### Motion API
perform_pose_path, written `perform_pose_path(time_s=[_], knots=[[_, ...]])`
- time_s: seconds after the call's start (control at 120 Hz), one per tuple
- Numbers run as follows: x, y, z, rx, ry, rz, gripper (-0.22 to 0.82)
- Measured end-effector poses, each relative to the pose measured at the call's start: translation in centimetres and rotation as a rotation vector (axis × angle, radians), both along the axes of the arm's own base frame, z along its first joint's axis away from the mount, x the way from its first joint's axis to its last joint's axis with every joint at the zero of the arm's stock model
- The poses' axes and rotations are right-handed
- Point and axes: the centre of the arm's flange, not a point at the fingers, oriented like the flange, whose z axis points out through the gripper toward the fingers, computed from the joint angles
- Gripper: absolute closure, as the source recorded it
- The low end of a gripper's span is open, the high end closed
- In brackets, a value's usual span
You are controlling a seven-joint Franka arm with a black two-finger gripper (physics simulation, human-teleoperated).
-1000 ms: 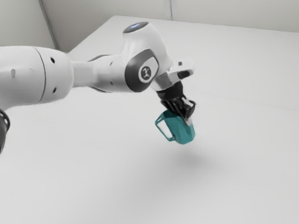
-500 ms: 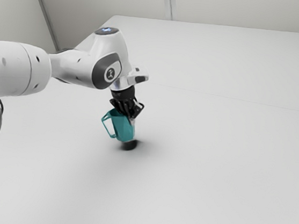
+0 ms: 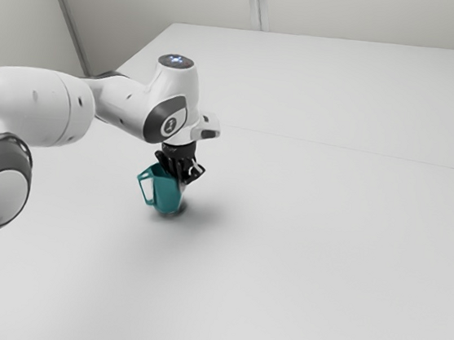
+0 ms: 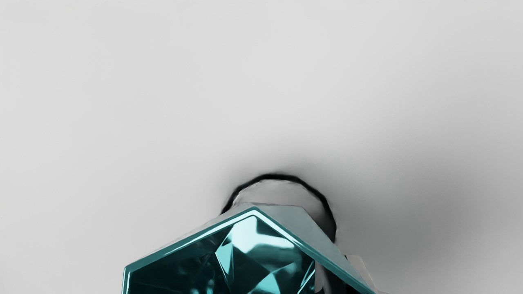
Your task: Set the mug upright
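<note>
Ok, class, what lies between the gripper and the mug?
Nothing: the exterior view shows the gripper meeting the mug near its rim, with no gap between them.

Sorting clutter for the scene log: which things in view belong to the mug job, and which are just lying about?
Job:
- teal mug
- pincer, shut on the mug's wall
- white table, likely where it gets stood

Possibly just lying about:
- dark-rimmed round shape by the mug; can't tell if object or shadow
</note>
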Motion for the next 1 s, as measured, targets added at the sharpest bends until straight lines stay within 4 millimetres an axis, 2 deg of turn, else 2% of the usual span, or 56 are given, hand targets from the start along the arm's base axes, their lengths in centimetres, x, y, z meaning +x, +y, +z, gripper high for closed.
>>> perform_pose_path(time_s=[0.3,0.525,0.725,0.892,1.0], knots=[[1.1,1.3,0.4,-0.022,-0.071,0.000,0.79],[1.7,1.0,0.7,-0.108,-0.128,0.033,0.79],[1.9,1.0,-1.4,-0.124,-0.115,0.048,0.79],[1.9,1.0,-1.3,-0.134,-0.113,0.034,0.42],[1.9,1.0,-1.0,-0.136,-0.115,0.018,0.25]])
